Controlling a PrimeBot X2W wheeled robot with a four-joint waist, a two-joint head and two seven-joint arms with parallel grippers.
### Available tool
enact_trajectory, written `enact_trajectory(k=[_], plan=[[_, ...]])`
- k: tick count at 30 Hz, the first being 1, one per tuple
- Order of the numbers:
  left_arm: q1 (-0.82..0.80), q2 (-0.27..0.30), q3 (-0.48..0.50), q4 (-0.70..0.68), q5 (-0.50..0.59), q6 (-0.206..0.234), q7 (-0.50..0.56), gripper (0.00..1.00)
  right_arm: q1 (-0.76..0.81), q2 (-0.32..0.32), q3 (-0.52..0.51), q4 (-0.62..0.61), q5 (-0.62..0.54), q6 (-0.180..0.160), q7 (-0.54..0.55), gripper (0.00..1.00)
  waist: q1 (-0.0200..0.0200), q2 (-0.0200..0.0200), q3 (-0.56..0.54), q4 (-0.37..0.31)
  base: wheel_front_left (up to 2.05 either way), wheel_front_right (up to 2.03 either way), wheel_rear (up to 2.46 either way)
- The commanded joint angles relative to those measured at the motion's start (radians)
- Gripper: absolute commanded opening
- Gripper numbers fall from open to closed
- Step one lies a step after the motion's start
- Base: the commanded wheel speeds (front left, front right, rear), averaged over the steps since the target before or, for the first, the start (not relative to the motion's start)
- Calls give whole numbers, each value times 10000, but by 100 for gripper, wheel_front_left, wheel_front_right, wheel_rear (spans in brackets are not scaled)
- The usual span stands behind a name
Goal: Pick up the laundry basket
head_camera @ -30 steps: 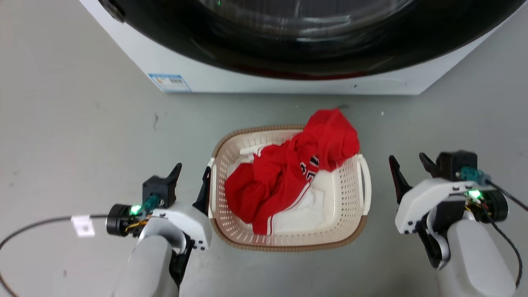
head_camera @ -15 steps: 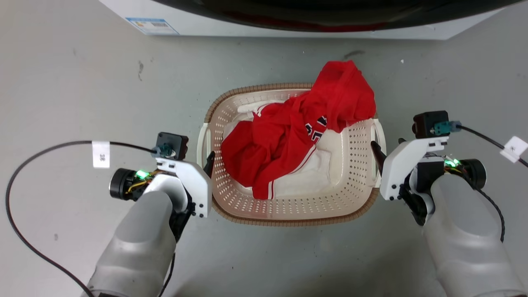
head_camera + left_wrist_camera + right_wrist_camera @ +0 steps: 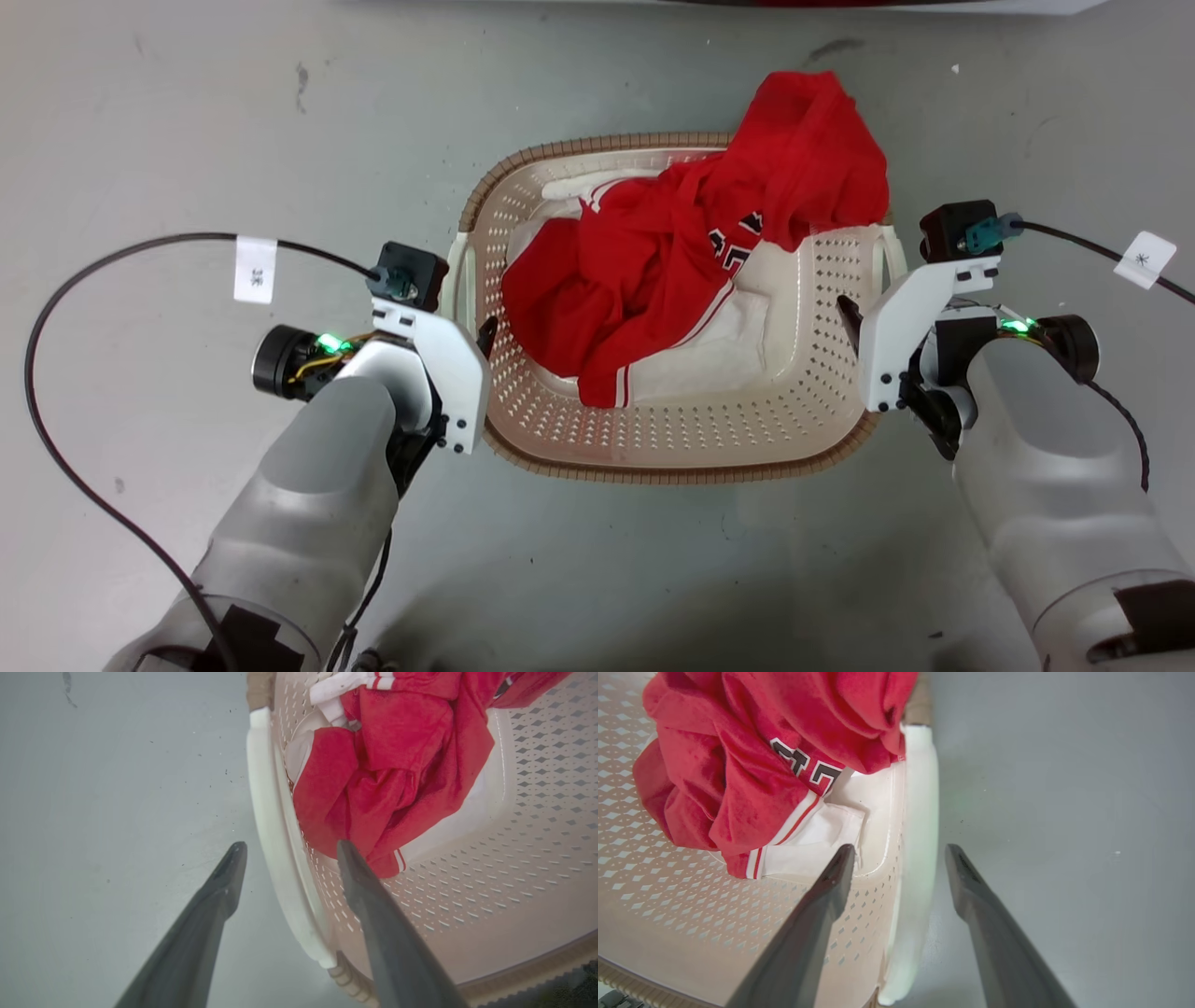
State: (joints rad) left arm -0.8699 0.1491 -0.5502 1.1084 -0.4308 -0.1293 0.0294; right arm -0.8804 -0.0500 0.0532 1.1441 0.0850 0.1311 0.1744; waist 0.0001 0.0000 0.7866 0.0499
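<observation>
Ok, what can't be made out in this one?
Basket floor: head view, covered by the red shirt and white cloth.
Shirt print: right wrist view, partly lost in folds.
Washer: head view, cut off by the top edge.
Cable tag marking: head view, too small to read.

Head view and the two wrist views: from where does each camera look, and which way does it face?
Head view: on the robot's head, looking steeply down at the cream-white perforated plastic laundry basket on the grey floor; the pale left forearm and right forearm show.
Left wrist view: on the left wrist, looking along the open left gripper, whose dark fingers straddle the basket's white loop handle.
Right wrist view: likewise, open right gripper straddling the opposite handle.
Shared: the crumpled red garment appears in all three.
</observation>
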Motion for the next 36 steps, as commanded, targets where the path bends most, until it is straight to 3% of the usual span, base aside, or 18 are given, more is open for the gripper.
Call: enact_trajectory(k=[1, 13, 14, 15, 16, 28, 36], plan=[[-198, 73, -156, 20, -136, -13, 4, 100, -256, -5, 7, 193, 10, -7, -86, 100, -1, 0, 146, 35, 0, 0, 0], [-733, 113, -1275, 305, -992, -12, 218, 100, -964, -5, 262, 1080, 119, -7, -513, 100, -1, 0, 602, 40, 0, 0, 0], [-784, 113, -1366, 268, -1082, -14, 246, 40, -981, -5, 362, 1103, 239, -7, -503, 100, -1, 0, 629, 60, 0, 0, 0], [-846, 158, -1442, 240, -1155, -13, 204, 0, -1007, -5, 457, 1123, 304, -7, -514, 43, -1, 0, 651, 71, 0, 0, 0], [-863, 184, -1517, 232, -1234, -13, 197, 0, -1039, -5, 528, 1139, 373, -7, -534, 0, -1, 0, 669, 72, 0, 0, 0], [-754, 367, -2544, -152, -2320, -4, 104, 0, -984, 20, 778, 1358, 400, 9, -528, 0, -1, 0, 432, 64, 0, 0, 0], [-225, 675, -3578, -768, -3539, -24, 1312, 0, -685, 15, 496, 1430, 316, 9, 602, 0, -1, 0, -684, -189, 0, 0, 0]])
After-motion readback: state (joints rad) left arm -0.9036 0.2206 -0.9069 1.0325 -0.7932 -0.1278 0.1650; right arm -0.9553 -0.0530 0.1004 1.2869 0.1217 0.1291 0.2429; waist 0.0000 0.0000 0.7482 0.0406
